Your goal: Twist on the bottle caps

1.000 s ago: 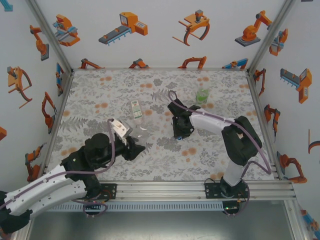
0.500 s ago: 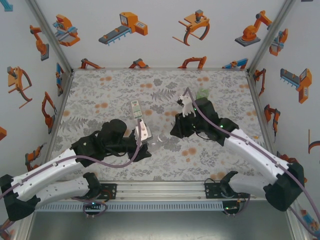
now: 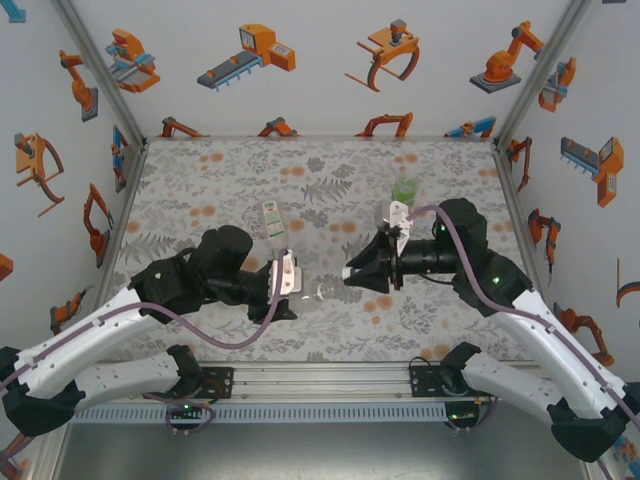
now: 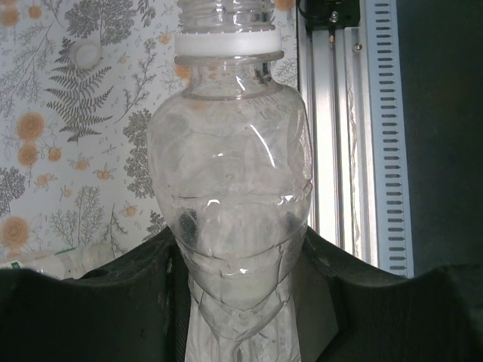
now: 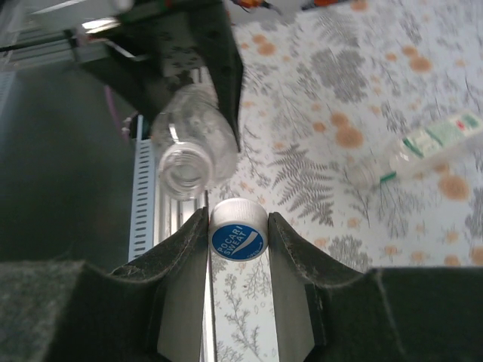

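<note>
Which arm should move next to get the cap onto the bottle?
Right. Its jaws grip the cap, close to the open mouth of the clear bottle, which the left jaws hold by its body.

The uncapped plain clear bottle (image 3: pixel 322 291) (image 4: pixel 230 188) is held level above the surface. A white cap (image 5: pixel 238 231) with a blue printed top sits just off its mouth. Beyond it, the white-and-green-labelled bottle (image 3: pixel 273 222) lies flat. The green-labelled bottle (image 3: pixel 405 188) stands farther right.

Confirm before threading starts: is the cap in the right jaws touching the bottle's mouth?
Apart. Right wrist view: the bottle mouth shows whole beside the cap, a thin gap between.
</note>
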Controlling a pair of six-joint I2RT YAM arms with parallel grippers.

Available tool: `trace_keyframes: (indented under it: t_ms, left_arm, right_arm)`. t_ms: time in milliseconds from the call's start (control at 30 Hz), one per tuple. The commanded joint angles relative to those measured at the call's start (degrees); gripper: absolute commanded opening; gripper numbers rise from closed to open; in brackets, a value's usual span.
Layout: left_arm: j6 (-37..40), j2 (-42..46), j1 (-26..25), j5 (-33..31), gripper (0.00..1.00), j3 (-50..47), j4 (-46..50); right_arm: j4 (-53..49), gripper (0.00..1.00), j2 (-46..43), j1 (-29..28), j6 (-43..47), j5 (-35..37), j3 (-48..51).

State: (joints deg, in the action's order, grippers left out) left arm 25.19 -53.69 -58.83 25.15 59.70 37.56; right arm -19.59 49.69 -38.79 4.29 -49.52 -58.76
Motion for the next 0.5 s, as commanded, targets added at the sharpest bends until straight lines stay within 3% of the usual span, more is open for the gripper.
trace_keyframes:
  t_ms: [0,233,467]
  left_arm:
    - [3.9,-1.0,0.2,2.5,0.0,2.2,3.3]
    - [4.2,-2.4,0.2,3.5,0.0,4.2,3.3]
    - [2.6,-2.5,0.2,2.6,0.0,4.3,2.6]
  right_arm:
    - [3.2,0.0,-1.0,-0.3,6.2,-10.2,-1.2]
    - [4.2,0.0,-0.4,-1.1,9.3,-12.0,-1.3]
    - [-2.0,0.0,0.6,-4.5,14.3,-5.4,-2.9]
